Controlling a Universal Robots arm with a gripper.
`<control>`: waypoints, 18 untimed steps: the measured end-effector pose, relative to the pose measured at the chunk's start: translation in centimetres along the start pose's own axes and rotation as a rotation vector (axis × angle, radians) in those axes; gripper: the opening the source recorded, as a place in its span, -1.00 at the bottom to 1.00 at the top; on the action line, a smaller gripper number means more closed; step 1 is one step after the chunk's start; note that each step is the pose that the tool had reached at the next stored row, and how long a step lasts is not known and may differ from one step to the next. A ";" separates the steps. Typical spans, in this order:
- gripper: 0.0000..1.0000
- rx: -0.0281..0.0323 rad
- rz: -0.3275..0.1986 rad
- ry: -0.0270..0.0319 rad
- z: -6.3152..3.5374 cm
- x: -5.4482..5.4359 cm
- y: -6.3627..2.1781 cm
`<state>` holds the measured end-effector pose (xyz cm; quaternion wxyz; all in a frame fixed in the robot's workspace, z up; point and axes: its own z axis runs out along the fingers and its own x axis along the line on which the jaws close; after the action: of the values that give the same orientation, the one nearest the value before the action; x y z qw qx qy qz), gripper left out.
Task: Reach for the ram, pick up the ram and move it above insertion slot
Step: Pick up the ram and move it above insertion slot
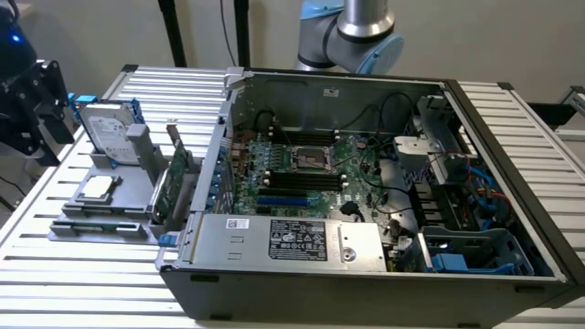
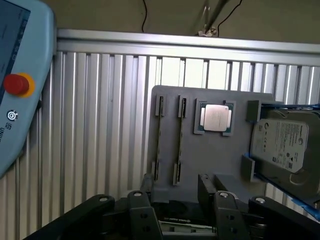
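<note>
The gripper (image 2: 176,195) hangs over the near edge of the grey fixture (image 2: 220,160), its fingers (image 2: 222,210) spread wide and holding nothing. The ram (image 2: 179,140) stands on edge in a clipped holder, just beside the processor (image 2: 216,118), towards the fixture's end farthest from the hard drive (image 2: 282,145). A second strip (image 2: 159,137) of similar look stands in the holder next to it. The ram lies beyond the fingertips, apart from them and untouched. The fixture sits on the slatted tabletop (image 1: 55,274) near its edge at the exterior view's left, beside the open computer case (image 1: 366,274).
</note>
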<state>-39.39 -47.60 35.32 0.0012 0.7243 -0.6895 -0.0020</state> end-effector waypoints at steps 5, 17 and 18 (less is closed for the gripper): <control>-0.04 -0.0001 0.000 0.0000 0.92 0.5 0.03; -0.04 -0.0002 0.000 0.0001 3.09 0.7 0.03; -0.04 -0.0003 0.000 0.0002 3.26 0.7 0.03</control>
<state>-39.40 -48.31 32.06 0.0014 0.7243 -0.6895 -0.0021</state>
